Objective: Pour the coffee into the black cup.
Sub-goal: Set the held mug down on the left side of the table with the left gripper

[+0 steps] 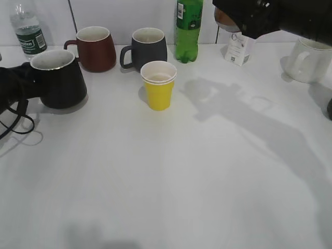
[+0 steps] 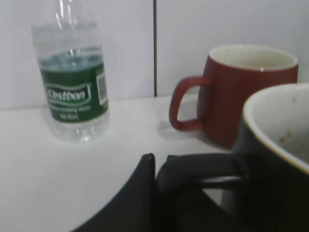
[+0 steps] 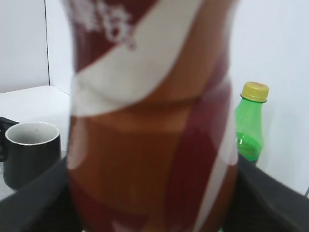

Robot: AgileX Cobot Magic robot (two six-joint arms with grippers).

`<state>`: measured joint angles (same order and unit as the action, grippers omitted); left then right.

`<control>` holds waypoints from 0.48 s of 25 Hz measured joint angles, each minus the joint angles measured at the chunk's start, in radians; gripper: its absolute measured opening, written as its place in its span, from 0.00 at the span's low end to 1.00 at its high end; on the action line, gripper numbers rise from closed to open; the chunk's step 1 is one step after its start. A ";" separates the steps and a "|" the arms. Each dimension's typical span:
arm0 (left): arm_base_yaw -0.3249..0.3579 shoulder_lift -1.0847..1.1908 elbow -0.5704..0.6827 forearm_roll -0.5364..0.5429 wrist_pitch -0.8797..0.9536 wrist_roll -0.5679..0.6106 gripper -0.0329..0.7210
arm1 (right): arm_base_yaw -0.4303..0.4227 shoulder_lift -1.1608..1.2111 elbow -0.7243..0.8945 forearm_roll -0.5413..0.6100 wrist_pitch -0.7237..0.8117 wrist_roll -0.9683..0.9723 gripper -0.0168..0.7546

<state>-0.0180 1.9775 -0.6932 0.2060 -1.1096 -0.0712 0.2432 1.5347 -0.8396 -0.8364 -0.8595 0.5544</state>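
Altogether four mugs stand on the white table (image 1: 171, 187): the glossy black tapered cup (image 1: 61, 80) at the left edge, a maroon mug (image 1: 95, 49) and a dark grey mug (image 1: 148, 48) side by side along the back wall, and a white mug (image 1: 310, 59) at the far right. A stack of two paper cups, the outer one yellow, stands near the middle, in front of the grey mug. Three bottles show: a clear water bottle with a green label (image 1: 28, 33) at back left, a tall green plastic bottle (image 1: 188, 31) just right of the grey mug, and the small curvy brown coffee bottle with a white swirl (image 3: 152, 121). One small white carton (image 1: 239, 49) sits near the back wall.

The left gripper (image 2: 157, 179) lies low at the table's left edge, clenched on the black cup's handle. The right gripper (image 1: 244, 18) hangs high above the back of the table, its jaws on either side of the coffee bottle, holding it upright and well apart from the black cup.
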 joint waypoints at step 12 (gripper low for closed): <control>0.000 0.083 -0.055 0.000 -0.018 0.001 0.09 | 0.000 0.000 0.000 0.000 0.007 0.000 0.71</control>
<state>-0.0180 2.0609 -0.7478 0.2058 -1.1276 -0.0704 0.2432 1.5347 -0.8396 -0.8364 -0.8526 0.5546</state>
